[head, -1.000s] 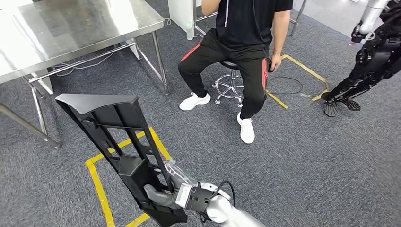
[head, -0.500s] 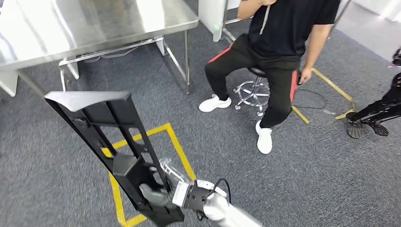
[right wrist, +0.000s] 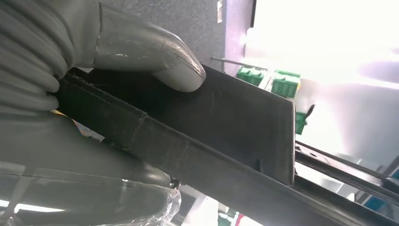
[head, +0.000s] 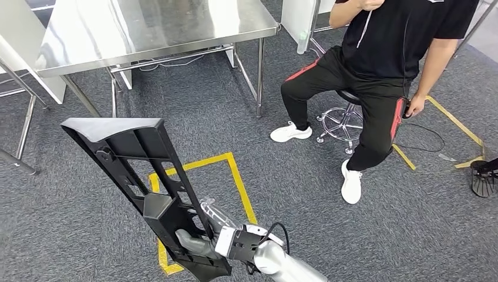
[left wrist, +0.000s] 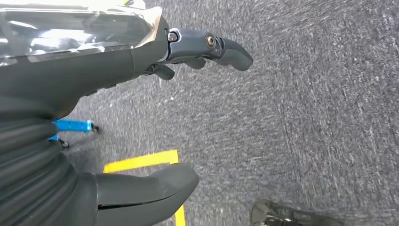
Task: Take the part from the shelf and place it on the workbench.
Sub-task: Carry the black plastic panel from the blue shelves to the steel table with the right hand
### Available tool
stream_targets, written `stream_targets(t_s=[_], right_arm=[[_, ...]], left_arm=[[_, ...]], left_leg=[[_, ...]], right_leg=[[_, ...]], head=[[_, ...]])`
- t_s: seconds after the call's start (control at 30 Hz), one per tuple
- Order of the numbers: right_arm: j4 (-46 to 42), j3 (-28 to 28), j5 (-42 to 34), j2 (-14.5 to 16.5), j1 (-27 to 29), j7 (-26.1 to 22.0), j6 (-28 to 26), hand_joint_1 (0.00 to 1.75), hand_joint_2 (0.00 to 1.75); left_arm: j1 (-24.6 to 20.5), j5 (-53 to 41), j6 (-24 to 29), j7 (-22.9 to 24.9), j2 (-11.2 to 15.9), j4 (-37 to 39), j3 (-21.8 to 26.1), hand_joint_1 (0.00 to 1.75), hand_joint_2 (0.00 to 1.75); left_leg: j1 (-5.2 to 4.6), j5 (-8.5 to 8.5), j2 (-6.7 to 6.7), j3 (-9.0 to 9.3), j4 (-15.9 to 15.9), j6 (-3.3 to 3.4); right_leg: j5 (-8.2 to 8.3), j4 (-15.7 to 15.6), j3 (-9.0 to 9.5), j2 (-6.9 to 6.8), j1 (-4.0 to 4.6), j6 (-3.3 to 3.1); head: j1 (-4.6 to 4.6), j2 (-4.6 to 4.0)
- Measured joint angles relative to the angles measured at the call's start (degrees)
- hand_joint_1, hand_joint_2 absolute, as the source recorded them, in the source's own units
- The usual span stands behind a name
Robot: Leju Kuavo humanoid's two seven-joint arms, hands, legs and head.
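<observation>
Grey carpet (head: 352,235), right robot hand (head: 197,244) clamped on black part (head: 141,176), left robot hand (left wrist: 141,94) loosely spread, empty.

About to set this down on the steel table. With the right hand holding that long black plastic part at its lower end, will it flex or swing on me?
The black plastic part looks ribbed and keeps straight, so probably stiff. The right hand grips it near one end, so it may lever and twist. Open cut-outs suggest it's light for its length.

A seated person (head: 376,64) on a stool (head: 343,120) beside yellow floor tape (head: 235,176); a dark object (head: 484,179), perhaps another robot's foot, at the edge.
</observation>
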Motion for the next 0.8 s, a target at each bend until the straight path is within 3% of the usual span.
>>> stream_targets(t_s=[0.07,0.1,0.13,0.17,0.23,0.3,0.33,0.4,0.43,0.5,0.57,0.63,0.67,0.73,0.8], right_arm=[[0.0,0.0,0.0,0.0,0.1,0.1,0.0,1.75,1.75],[0.0,0.0,0.0,0.0,0.2,0.1,0.1,1.75,1.75],[0.0,0.0,0.0,0.0,0.2,0.1,0.1,1.75,1.75],[0.0,0.0,0.0,0.0,0.2,0.1,0.1,1.75,1.75],[0.0,0.1,0.0,0.1,0.2,0.2,0.1,1.75,1.75],[0.0,0.1,0.0,0.1,0.1,0.2,0.1,1.75,1.75],[0.0,0.1,0.0,0.1,0.0,0.2,0.1,1.75,1.75],[0.0,0.1,0.0,0.1,0.0,0.2,0.1,1.75,1.75],[0.0,0.0,0.0,0.1,0.0,0.2,0.1,1.75,1.75],[0.0,0.0,0.0,0.2,-0.1,0.2,0.1,1.75,1.75],[0.0,0.0,0.0,0.0,-0.1,0.3,0.1,1.75,1.75],[0.0,0.0,0.0,-0.3,0.1,0.3,0.1,1.75,1.75],[0.0,0.0,0.0,-0.4,0.1,0.4,0.1,1.75,1.75],[0.0,0.0,-0.2,-0.4,0.1,0.5,0.1,1.75,1.75],[0.0,0.0,-0.4,-0.4,0.1,0.5,0.1,1.75,1.75]], left_arm=[[-0.1,0.0,0.0,0.0,0.0,0.0,0.0,0.0,1.75],[-0.1,0.0,0.0,-0.1,0.0,0.0,0.0,0.0,1.75],[0.0,0.0,0.0,-0.1,0.0,0.0,0.0,0.0,1.75],[0.0,0.0,0.0,-0.1,0.0,0.0,0.1,0.0,1.75],[0.0,0.1,0.0,-0.1,0.0,0.0,0.1,0.0,1.75],[-0.1,0.1,0.0,-0.1,0.1,0.0,0.1,0.0,1.75],[-0.2,0.1,0.0,-0.1,0.1,0.0,0.1,0.0,1.75],[-0.2,0.1,0.0,-0.1,0.1,0.0,0.1,0.0,1.75],[-0.2,0.1,0.0,-0.1,0.0,0.0,0.1,0.0,1.75],[-0.2,0.2,0.1,-0.1,0.0,0.0,0.1,0.0,1.75],[-0.3,0.4,0.1,-0.1,0.0,0.0,0.1,0.0,1.75],[-0.3,0.6,0.1,-0.2,-0.1,0.0,0.1,0.0,1.75],[-0.3,0.6,0.1,-0.3,-0.1,0.0,0.2,0.0,1.75],[-0.2,0.7,0.1,-0.6,-0.3,0.0,0.3,0.0,1.75],[-0.2,1.0,0.0,-0.9,-0.4,0.0,0.6,0.0,1.75]], left_leg=[[0.22,-3.46,1.4,-3.84,7.6,-0.54],[0.37,-4.19,1.58,-5.23,10.3,-0.74],[0.51,-3.79,1.75,-5.59,10.8,-0.9],[0.65,-2.35,2.02,-4.73,9.0,-1.01],[0.8,1.46,3.87,-0.5,1.1,-1.05],[0.61,3.19,5.29,2.51,-4.5,-0.53],[0.39,3.14,5.46,2.82,-5.2,-0.15],[0.04,3.24,4.29,2.7,-5.3,0.74],[0.0,3.37,3.8,2.8,-5.5,1.2],[0.2,3.7,2.79,3.1,-6.0,2.08],[0.24,3.81,1.82,3.03,-6.0,2.49],[0.15,3.81,0.86,2.95,-6.0,2.54],[0.14,3.8,0.44,2.99,-6.0,2.53],[0.15,3.77,-0.2,3.16,-5.9,2.42],[-0.07,3.57,-0.59,3.23,-5.7,1.95]], right_leg=[[-0.2,0.0,0.08,-1.15,0.16,-0.3],[-0.27,0.0,0.12,-1.74,0.2,-0.36],[-0.34,0.0,0.16,-2.3,0.2,-0.4],[-0.43,0.1,0.26,-2.82,0.19,-0.38],[-0.76,0.1,0.6,-3.71,0.31,-0.08],[-1.16,0.2,0.89,-4.39,0.81,0.5],[-1.27,0.2,0.94,-4.73,1.04,0.76],[-1.41,0.1,1.06,-5.49,1.16,1.4],[-1.75,0.4,0.99,-5.21,1.06,1.69],[-3.81,4.1,-0.62,-3.24,0.83,1.77],[-7.05,12.1,-4.65,-1.18,0.57,1.37],[-8.38,17.5,-7.74,-0.64,0.52,1.63],[-7.6,16.8,-7.67,-0.58,0.52,2.05],[-4.14,9.5,-4.46,-0.45,0.42,2.97],[-1.29,2.5,-1.34,-0.24,0.39,2.91]], head=[[-0.06,0.0],[-0.06,0.0],[-0.06,0.0],[-0.07,0.0],[-0.08,0.0],[0.1,0.0],[0.22,0.0],[0.41,0.0],[0.42,0.0],[0.47,0.0],[0.53,0.0],[0.55,0.0],[0.55,0.0],[0.56,0.0],[0.55,0.0]])
